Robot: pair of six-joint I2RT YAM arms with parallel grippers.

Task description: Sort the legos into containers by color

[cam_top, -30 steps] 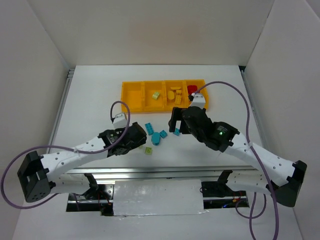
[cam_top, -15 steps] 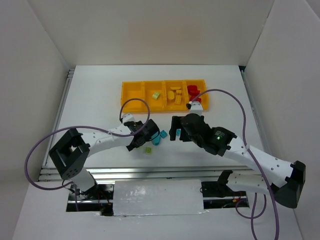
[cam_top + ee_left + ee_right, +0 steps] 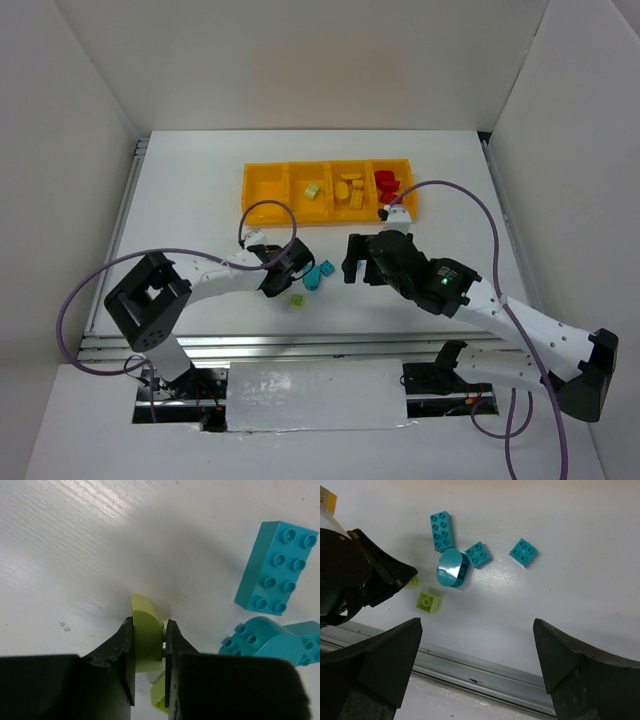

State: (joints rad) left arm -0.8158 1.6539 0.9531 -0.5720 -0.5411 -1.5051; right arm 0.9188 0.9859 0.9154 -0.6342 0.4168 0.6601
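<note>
My left gripper [image 3: 149,625] is shut on a rounded pale green lego [image 3: 142,607] that rests on the table. From above, this gripper [image 3: 286,283] sits just left of the loose legos. A square pale green lego [image 3: 428,601] lies beside it. Cyan legos lie nearby: a long one [image 3: 276,567], a rounded one [image 3: 452,568] and two small squares [image 3: 478,554] [image 3: 523,552]. My right gripper [image 3: 477,622] hangs open and empty above the middle of the table, right of the pile [image 3: 352,258]. The orange-yellow containers [image 3: 265,190] stand behind.
One compartment holds a pale green lego [image 3: 312,190], another yellow ones [image 3: 350,190], the right one red ones [image 3: 388,183]. A metal rail [image 3: 485,672] runs along the near edge. White walls enclose the table. Purple cables loop from both arms.
My left gripper has come down beside the cyan legos and closed on the rounded pale green lego. The right arm has drifted slightly toward the near edge, still open.
</note>
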